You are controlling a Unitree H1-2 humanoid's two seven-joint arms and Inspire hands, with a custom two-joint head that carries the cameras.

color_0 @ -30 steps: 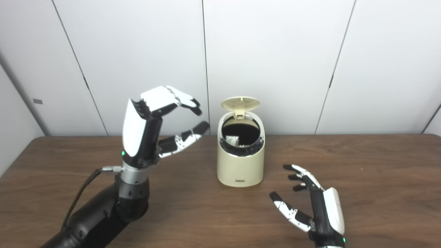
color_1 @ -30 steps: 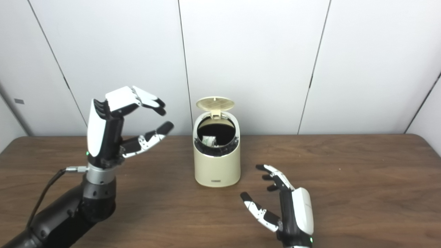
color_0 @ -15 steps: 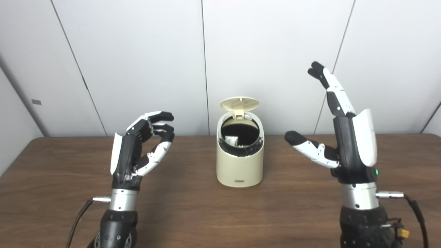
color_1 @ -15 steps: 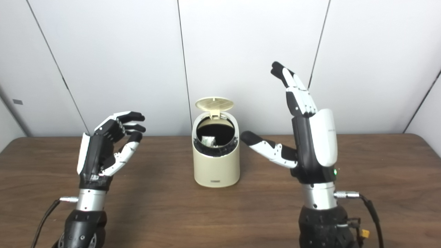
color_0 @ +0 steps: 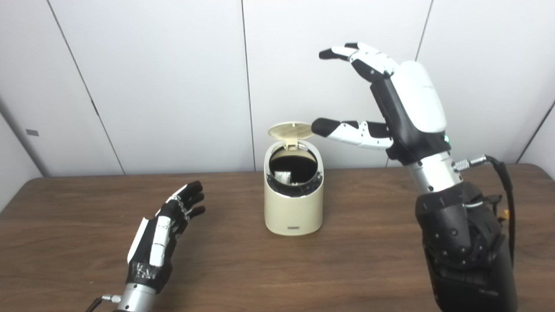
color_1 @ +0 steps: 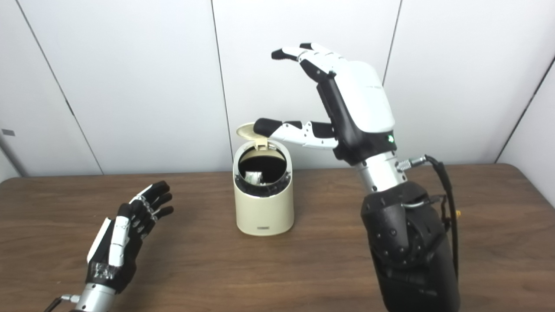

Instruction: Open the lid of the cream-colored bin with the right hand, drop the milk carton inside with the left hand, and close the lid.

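Observation:
The cream-colored bin [color_0: 293, 203] stands mid-table with its round lid [color_0: 289, 130] hinged up at the back. Through the dark mouth a bit of the milk carton [color_0: 282, 177] shows inside. My right hand [color_0: 390, 104] is raised high, open, with the fingers curved above and to the right of the lid and the thumb reaching level toward the lid's right edge; in the right eye view the thumb overlaps the lid [color_1: 247, 130]. My left hand [color_0: 162, 232] lies low over the table at the left, open and holding nothing.
The brown wooden table [color_0: 390, 277] runs the width of the view. White wall panels stand close behind the bin. A cable [color_0: 503, 182] loops off the right wrist.
The right hand rose and swung left, its thumb now at the lid. The left hand dropped toward the table and uncurled. The camera shifted a little, so the bin sits further left in the picture.

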